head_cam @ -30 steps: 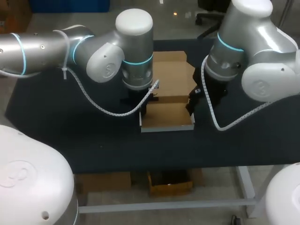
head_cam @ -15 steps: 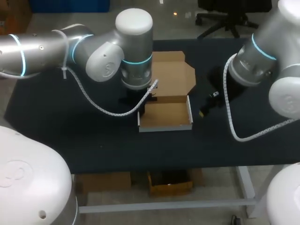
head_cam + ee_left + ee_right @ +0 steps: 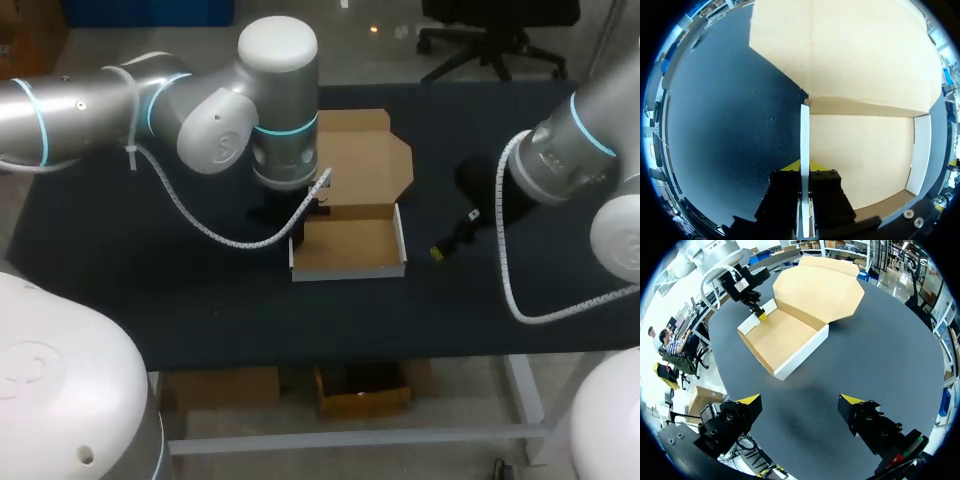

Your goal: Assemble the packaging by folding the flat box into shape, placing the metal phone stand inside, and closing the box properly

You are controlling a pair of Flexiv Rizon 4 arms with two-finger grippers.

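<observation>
- Box point(image 3: 350, 245): open, lid flat at far side.
- Left tool point(image 3: 805, 167): pinching box's left wall; hidden in head view.
- Right tool point(image 3: 801, 400): spread, right of box.

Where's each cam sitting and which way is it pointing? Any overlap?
Head: above and behind, looking down at the table; left arm, right arm show.
Left wrist: on the wrist, looks along left end effector, clamped on the box wall.
Right wrist: likewise, past open right end effector at the box.
Shared: all see the box.
</observation>
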